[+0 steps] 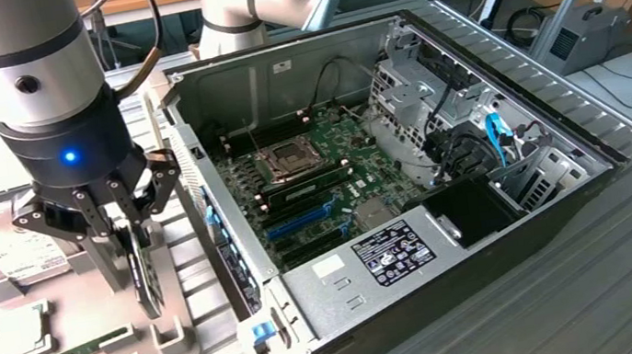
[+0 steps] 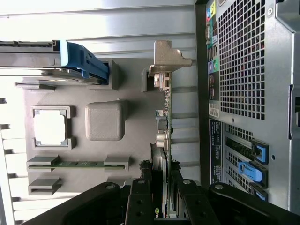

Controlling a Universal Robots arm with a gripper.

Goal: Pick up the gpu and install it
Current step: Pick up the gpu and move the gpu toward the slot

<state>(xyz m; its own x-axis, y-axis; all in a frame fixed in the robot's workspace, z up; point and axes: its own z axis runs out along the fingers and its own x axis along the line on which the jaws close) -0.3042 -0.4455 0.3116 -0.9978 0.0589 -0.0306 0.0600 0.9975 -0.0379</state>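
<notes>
Gpu (image 2: 165, 136) on edge (lengthwise along case (image 2: 243, 65)), end effector (image 2: 161, 187) gripping

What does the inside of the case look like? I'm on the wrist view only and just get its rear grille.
Observer: The side panel is off. The case lies open with the motherboard facing up.
Operator: Is a slot free for the gpu?
Observer: A long blue slot on the motherboard looks empty.
Operator: Any cables over it?
Observer: None that I can see. A blue cable hangs by the drive bays, toward the exterior view's right, apart from that slot.
</notes>
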